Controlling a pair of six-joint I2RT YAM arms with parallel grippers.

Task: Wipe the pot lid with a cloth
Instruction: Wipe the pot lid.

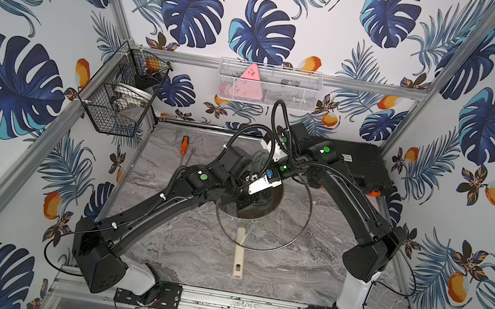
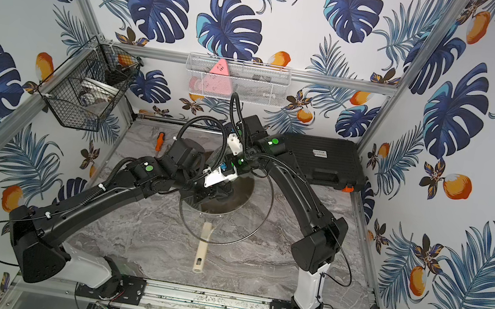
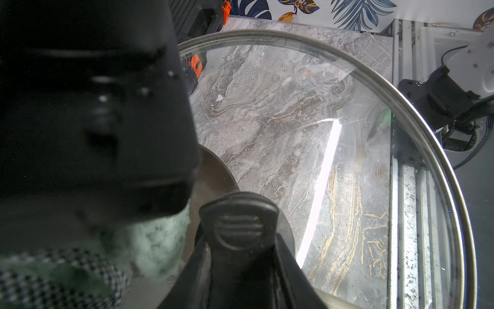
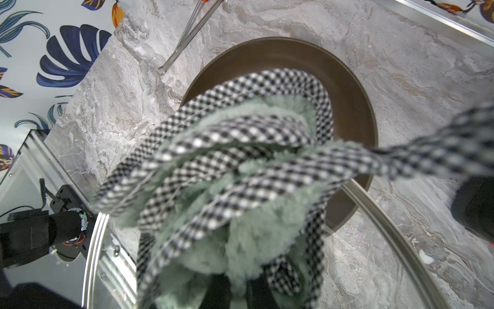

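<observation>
Bunched right up against the right wrist camera, the cloth is a pale green fleecy wad with black-and-white checked edging, and the right gripper is clamped tight on it from below. Behind the folds sits the dark pan on the marble bench, with an arc of the lid's metal rim crossing in front.

In the left wrist view the left gripper is closed around the black handle of the pot lid, a finger on either side. The cloth shows just beside that handle, but whether it presses on the glass cannot be told.

In both top views the pot lid is held tilted over the middle of the bench, partly above the pan, and the pan's cream handle shows through the glass and pokes out toward the arm bases. The two wrists meet above the lid. An orange-handled screwdriver lies near the far left of the bench, and a black case sits at the far right
</observation>
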